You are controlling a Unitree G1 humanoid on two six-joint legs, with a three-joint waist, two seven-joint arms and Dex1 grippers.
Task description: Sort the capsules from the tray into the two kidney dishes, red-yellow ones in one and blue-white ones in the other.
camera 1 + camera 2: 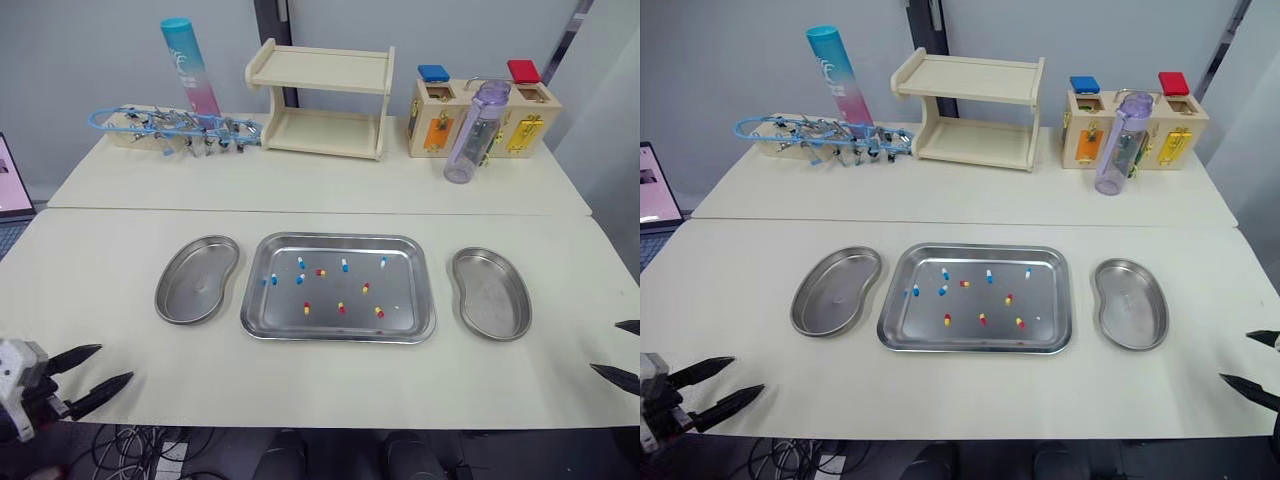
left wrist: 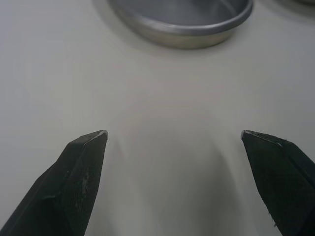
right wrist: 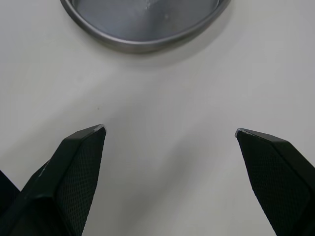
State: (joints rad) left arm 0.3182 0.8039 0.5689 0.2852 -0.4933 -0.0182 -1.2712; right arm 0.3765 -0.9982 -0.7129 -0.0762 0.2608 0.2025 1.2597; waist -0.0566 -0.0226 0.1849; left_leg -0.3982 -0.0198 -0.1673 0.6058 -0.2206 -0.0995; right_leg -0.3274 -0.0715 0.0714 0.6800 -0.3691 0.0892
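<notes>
Left eye view: steel tray (image 1: 412,287) holds scattered red-yellow, blue-white capsules (image 1: 344,265).

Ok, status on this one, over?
Left gripper open, right gripper open, both at front edge of table. Capsules all in tray; left kidney dish, right kidney dish empty. Nothing blocking the tray.

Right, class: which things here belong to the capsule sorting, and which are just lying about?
Job in hand:
tray
red-yellow capsules
blue-white capsules
left dish, empty
right dish, empty

Lying about:
shelf
bottle
tube
wooden box
wire toy
laptop
</notes>
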